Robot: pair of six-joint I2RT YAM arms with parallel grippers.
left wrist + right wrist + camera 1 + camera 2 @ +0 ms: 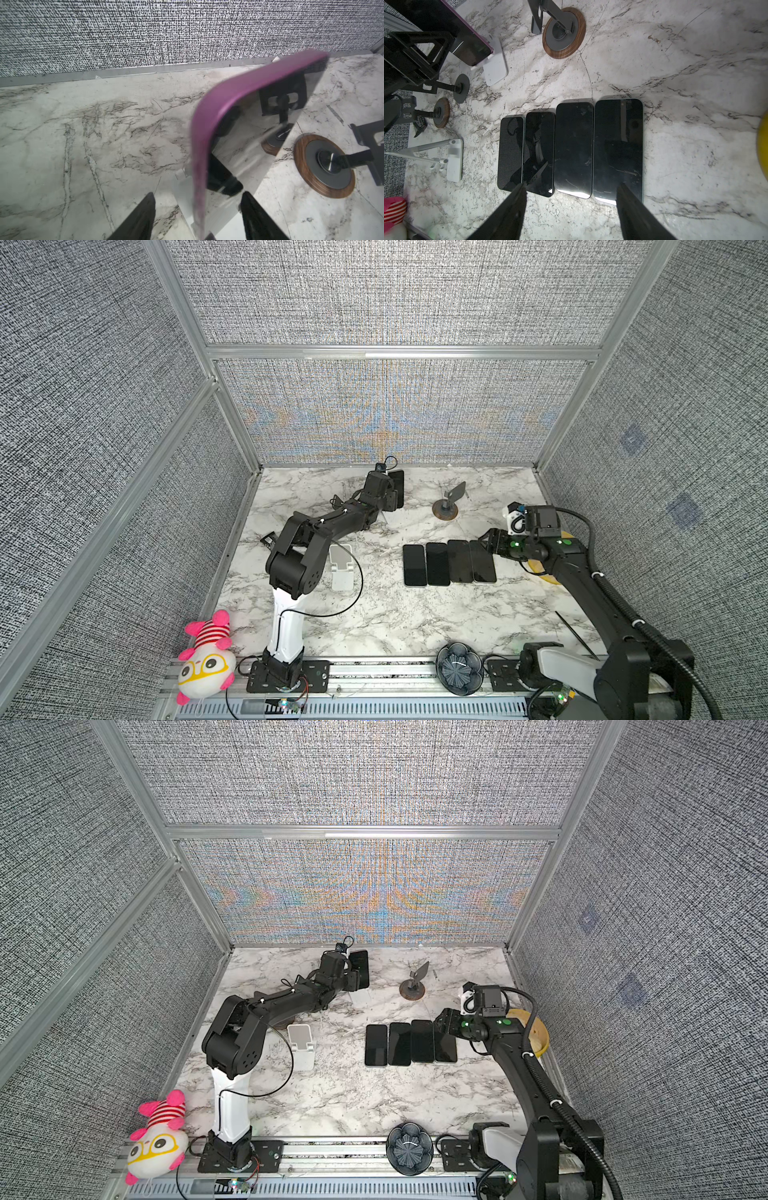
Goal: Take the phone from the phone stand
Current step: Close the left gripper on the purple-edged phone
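Front rail (374, 672): plush toy (205, 655), dark bowl (459, 668). Mid table (374, 614): four phones (449, 562) flat, side by side; right gripper (487, 542) above their right end, fingers spread, nothing held. Empty white stand (343, 568) beside left arm (324, 526). Far, near back wall (395, 406): purple-edged phone (249, 83) leans on phone stand (495, 66); left gripper (198, 193) straddles it, fingers apart, not clamped. Wooden-based stand (445, 511) just right.

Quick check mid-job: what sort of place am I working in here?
Probably a robot test booth, not a home: grey fabric walls in metal framing, a marble-look table, four phones laid in a row.
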